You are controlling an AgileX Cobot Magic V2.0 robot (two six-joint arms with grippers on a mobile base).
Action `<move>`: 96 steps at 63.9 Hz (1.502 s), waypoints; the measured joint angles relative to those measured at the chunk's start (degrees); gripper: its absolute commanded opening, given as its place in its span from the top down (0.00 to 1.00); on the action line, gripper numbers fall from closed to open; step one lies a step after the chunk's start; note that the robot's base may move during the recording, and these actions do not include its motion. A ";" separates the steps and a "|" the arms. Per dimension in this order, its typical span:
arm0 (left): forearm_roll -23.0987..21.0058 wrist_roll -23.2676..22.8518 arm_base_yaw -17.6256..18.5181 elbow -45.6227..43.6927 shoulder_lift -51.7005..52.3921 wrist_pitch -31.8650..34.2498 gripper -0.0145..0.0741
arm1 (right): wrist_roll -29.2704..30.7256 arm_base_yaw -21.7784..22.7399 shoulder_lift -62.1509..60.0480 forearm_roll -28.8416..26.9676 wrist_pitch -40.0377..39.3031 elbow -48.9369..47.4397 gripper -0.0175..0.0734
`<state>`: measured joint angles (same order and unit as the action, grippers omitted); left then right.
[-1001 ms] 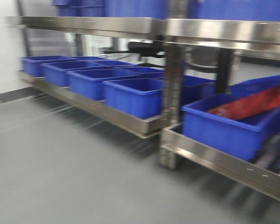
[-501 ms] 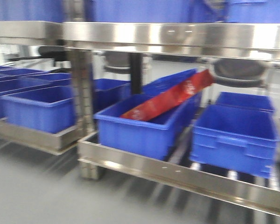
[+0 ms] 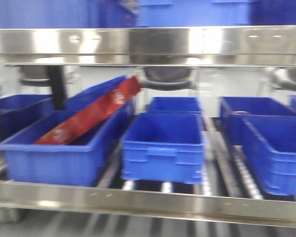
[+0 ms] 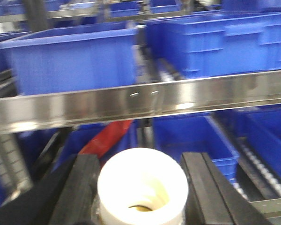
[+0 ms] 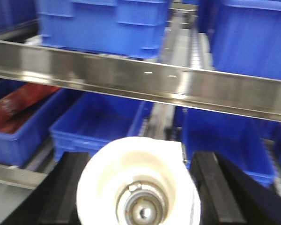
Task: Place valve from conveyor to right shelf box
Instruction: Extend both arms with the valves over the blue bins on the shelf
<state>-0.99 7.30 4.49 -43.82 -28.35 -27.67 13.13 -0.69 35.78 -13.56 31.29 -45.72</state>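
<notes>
Your right pincer (image 5: pixel 138 157) grips the valve (image 5: pixel 139 187) at the bottom centre of the right wrist view. Its white end cap faces the camera with a metal core showing, and a black finger (image 5: pixel 68 187) sits against each side. Your left pincer (image 4: pixel 140 159) is closed the same way on a second valve (image 4: pixel 143 185), bottom centre of the left wrist view, its hollow white cap between two black fingers (image 4: pixel 84 187).

Above both valves in those frames you see a steel rail (image 5: pixel 131 79) of the shelf running across, with blue boxes above and below it.

In the front view, which is blurred, three blue boxes stand in a row behind the lower rail (image 3: pixel 148 202). The left box (image 3: pixel 54 158) holds a red packet (image 3: pixel 93 116) that lies tilted, its upper end poking over the far rim. The middle box (image 3: pixel 163 153) stands just beside it, and the right box (image 3: pixel 276 158) is cut off by the frame's right edge. More boxes sit behind them.
</notes>
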 measured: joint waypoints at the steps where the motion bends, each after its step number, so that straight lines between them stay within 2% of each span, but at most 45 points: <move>1: -0.11 0.00 0.14 0.00 0.00 0.00 0.96 | 0.00 0.00 0.00 0.11 0.00 0.00 0.98; 96: -0.11 0.00 0.14 0.00 0.00 0.00 0.96 | 0.00 0.00 0.00 0.11 0.00 0.00 0.98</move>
<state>-1.10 7.30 4.63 -43.82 -28.35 -27.67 13.13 -0.69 35.78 -13.45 31.29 -45.72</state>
